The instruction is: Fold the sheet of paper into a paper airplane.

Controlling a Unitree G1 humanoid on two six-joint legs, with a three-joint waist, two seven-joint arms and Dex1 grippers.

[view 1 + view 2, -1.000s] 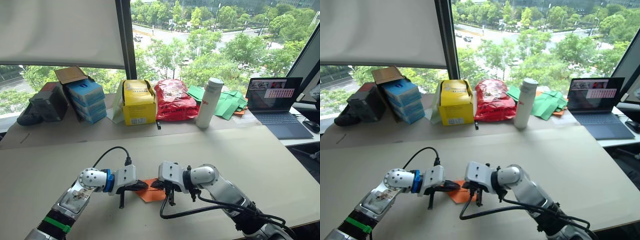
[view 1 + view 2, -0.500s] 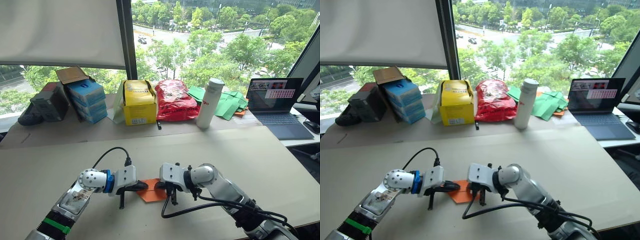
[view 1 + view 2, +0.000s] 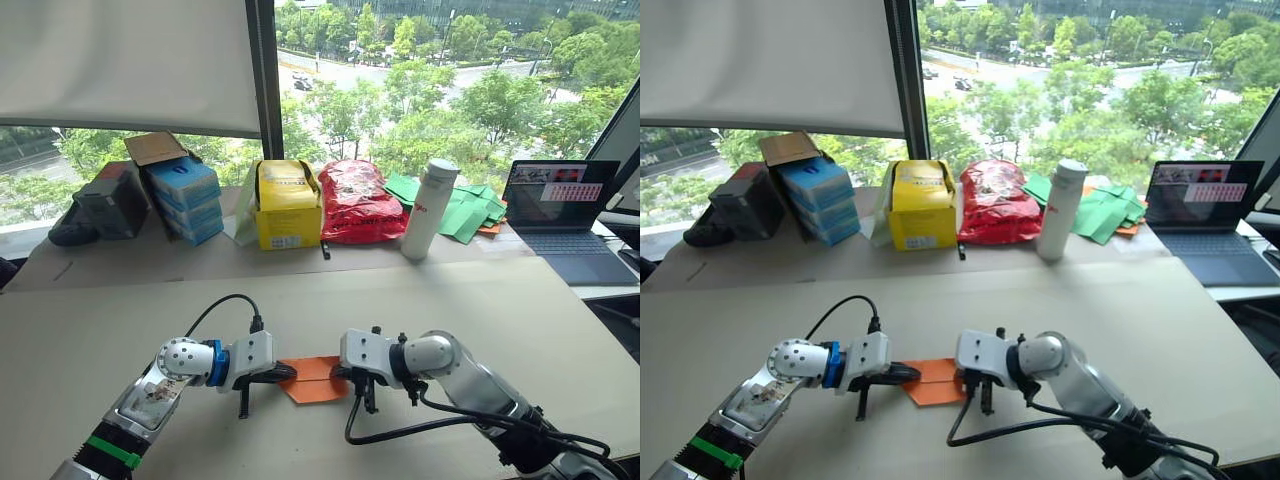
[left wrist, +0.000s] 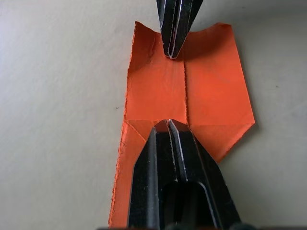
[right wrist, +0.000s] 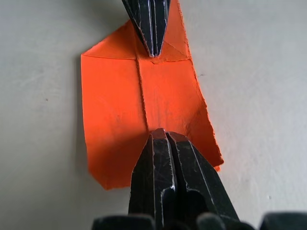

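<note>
I'm looking down at a broad beige table (image 3: 500, 310) set against a tall window, with trees and a road outside and a pale blind pulled partway down on the left. Along the far edge sit a dark bag (image 3: 108, 205), a stack of blue boxes (image 3: 185, 198) with a brown flap on top, a yellow box (image 3: 287, 205), a red bag (image 3: 355, 202), a white bottle (image 3: 425, 208) with red lettering too small for me to read, a heap of green paper pieces (image 3: 462, 208), and an open laptop (image 3: 565, 205) at the right. The sheet of paper (image 4: 211, 91), orange and creased down its middle, lies flat near me. My left gripper (image 4: 168, 125) has its fingers together, tips pressing one end; my right gripper (image 5: 159, 134) is likewise closed, pressing the opposite end.
</note>
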